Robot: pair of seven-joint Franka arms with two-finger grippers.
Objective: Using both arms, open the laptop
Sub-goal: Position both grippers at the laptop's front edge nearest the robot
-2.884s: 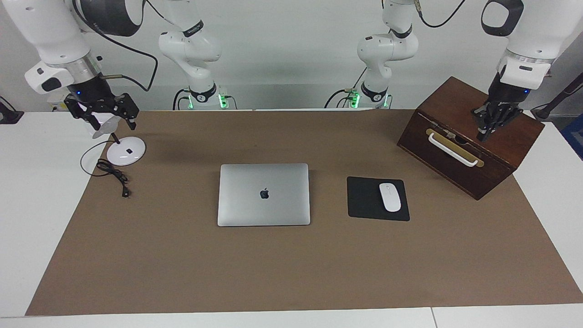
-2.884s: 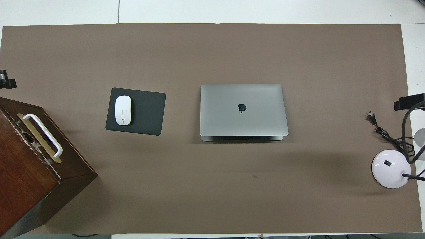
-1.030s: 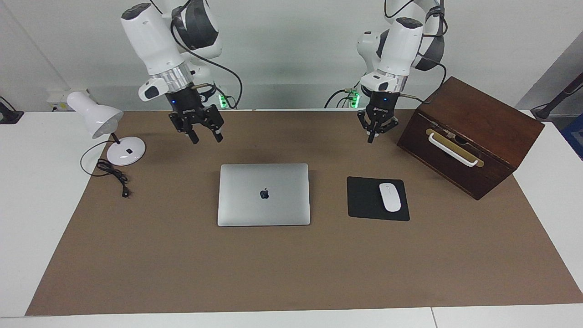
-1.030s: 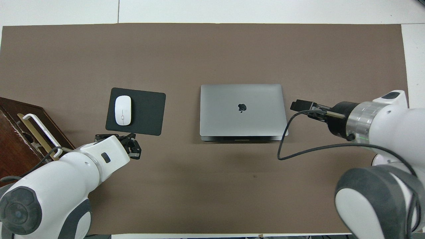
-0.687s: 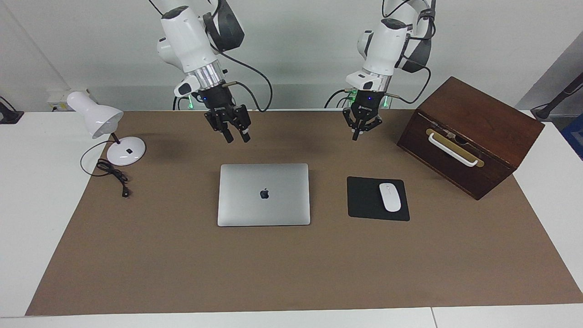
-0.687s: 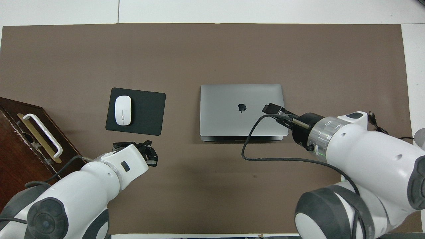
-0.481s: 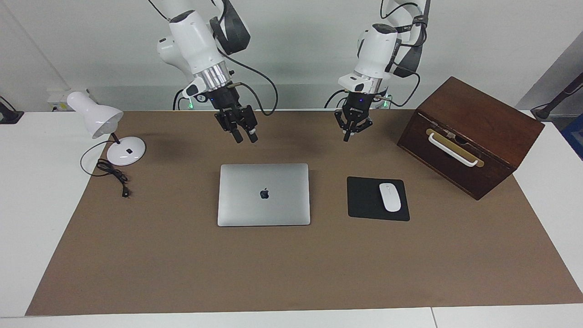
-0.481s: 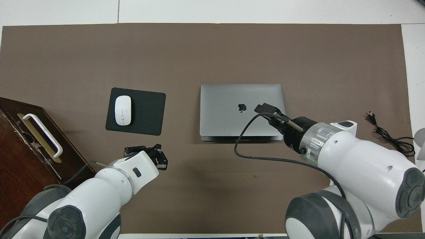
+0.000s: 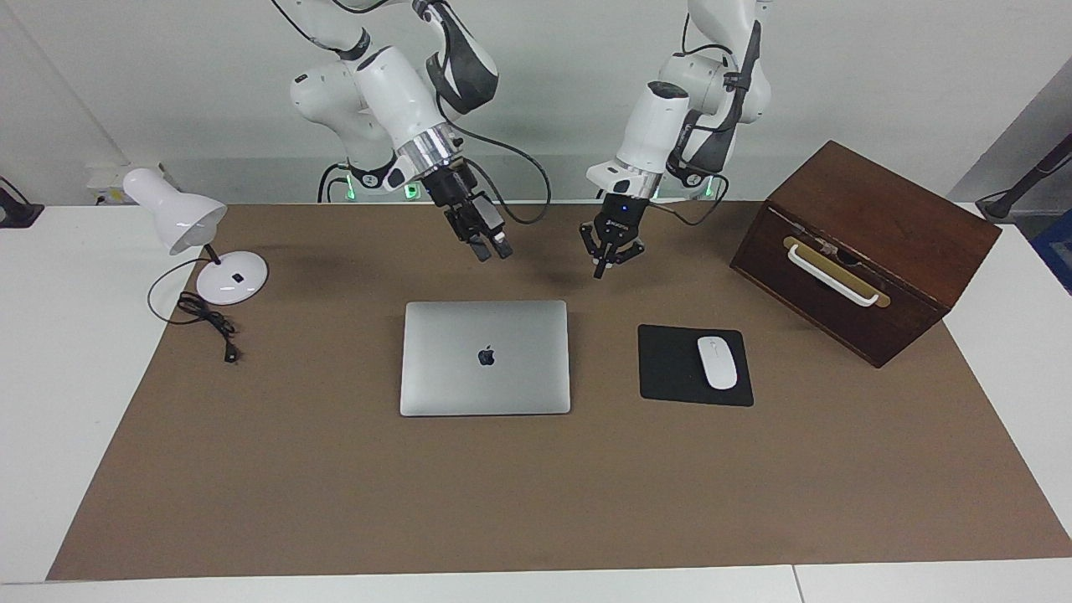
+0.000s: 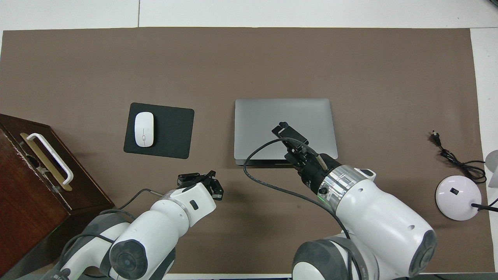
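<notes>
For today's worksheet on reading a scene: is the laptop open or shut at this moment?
Shut. The laptop lies flat on the brown mat, lid down with its logo facing up; no screen or keyboard shows, and neither gripper touches it.

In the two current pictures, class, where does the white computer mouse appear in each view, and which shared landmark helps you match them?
Facing view: the mouse lies low and to the right of centre, on the end of its pad toward the wooden box.
Overhead view: the mouse lies left of centre, again on the pad's box end.
Shared landmark: the black mouse pad beside the closed laptop.
</notes>
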